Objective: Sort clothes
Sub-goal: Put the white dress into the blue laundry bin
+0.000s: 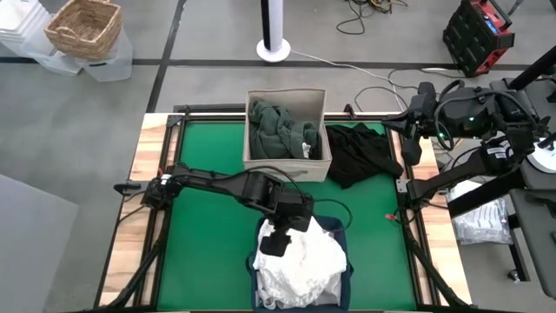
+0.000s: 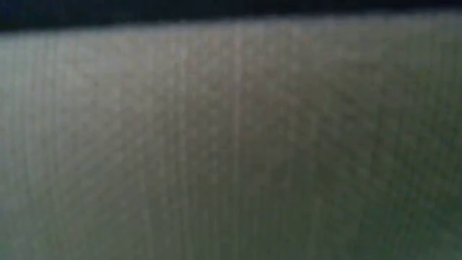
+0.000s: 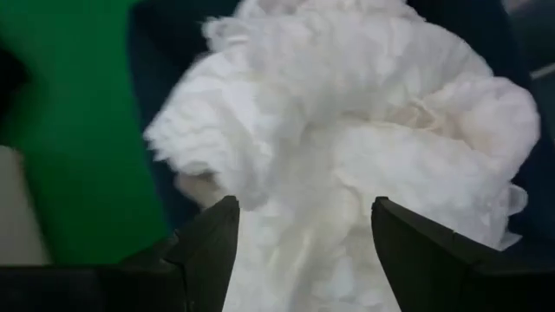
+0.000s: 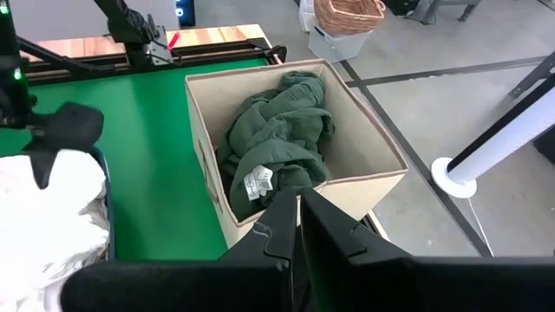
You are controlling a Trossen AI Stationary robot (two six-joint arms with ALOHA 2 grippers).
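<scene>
Your left gripper hangs over the white clothes heaped in the navy bin, jaws spread wide and holding nothing. Your right gripper waits off the surface, jaws shut and empty. Green clothes fill the beige box; black clothes lie beside it.

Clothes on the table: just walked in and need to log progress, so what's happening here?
The left gripper hangs open over the white clothes piled in the navy bin, holding nothing. Dark green clothes fill the beige box. A black garment lies beside that box on the green mat. The right gripper waits shut, off to the side.
</scene>
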